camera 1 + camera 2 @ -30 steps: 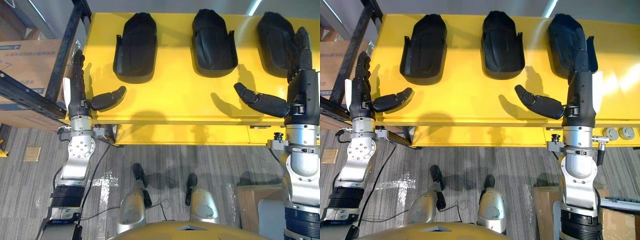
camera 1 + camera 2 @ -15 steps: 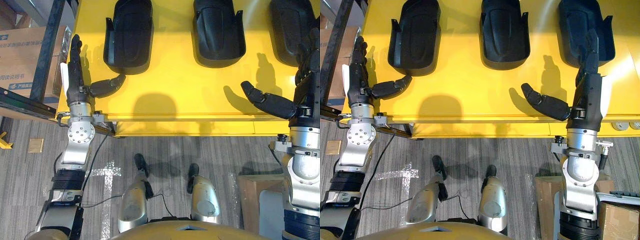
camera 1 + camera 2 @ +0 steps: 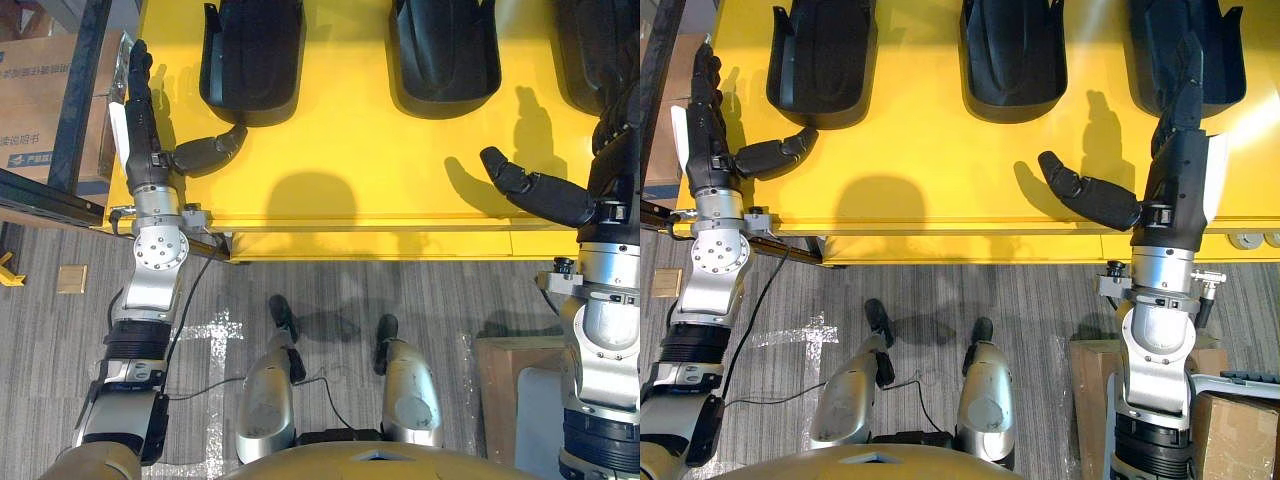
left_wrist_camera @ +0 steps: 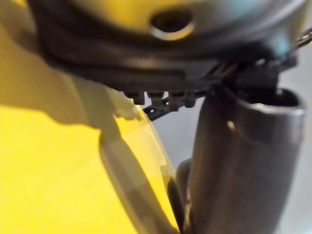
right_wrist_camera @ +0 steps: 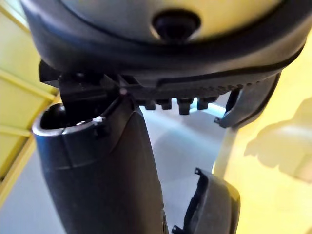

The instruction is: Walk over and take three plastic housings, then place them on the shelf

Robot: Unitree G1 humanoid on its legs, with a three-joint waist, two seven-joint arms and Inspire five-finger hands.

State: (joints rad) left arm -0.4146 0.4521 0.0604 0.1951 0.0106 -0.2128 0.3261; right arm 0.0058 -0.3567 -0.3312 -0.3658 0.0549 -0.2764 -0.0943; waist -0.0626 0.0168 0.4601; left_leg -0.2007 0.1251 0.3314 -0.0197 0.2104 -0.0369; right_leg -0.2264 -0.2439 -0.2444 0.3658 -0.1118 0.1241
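Beyond the left edge of the bench, a cardboard box sits behind a dark rack post. The left robot hand is over the left edge of the yellow bench. Its fingers are straight and point toward the far edge, its thumb is spread inward over the surface, and it holds nothing.

Three black plastic housings lie in a row toward the far edge, well apart from one another. The left housing is just beyond the tip of the left thumb, but I cannot tell whether they touch. The middle housing lies on its own near the centre. The right housing is toward the right edge.

The right robot hand reaches in over the near edge with its fingers straight. They overlap the near end of the right housing, though contact cannot be told. Its thumb is spread inward, and the hand grips nothing.
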